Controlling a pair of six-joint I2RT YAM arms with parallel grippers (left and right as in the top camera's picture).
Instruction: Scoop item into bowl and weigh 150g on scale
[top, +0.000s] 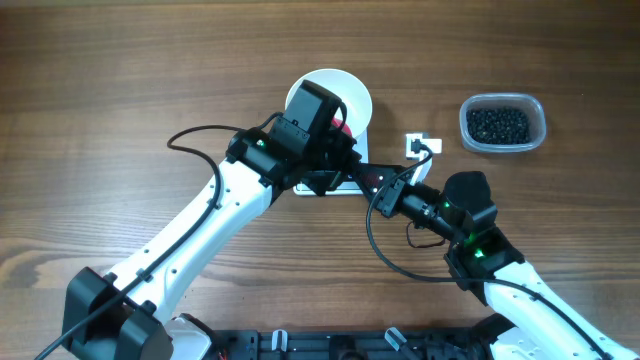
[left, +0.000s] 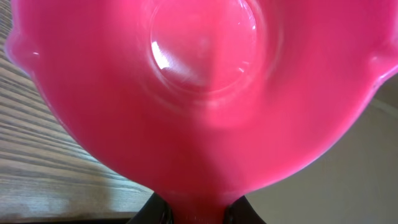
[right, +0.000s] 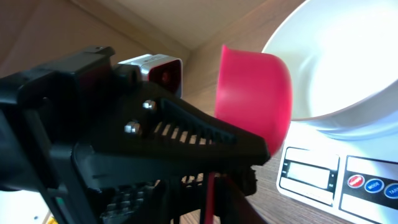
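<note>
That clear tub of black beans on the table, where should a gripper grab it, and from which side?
Probably across its short width, from above, fingers outside the two long walls of the clear tub. It stands upright and apart from the bowl, so both long sides are free, and the beans inside leave little finger room.

The scoop (left: 205, 93) is pink, the bowl (right: 348, 62) white, the beans (top: 499, 123) black, the table (top: 120, 70) brown with wood grain.
</note>
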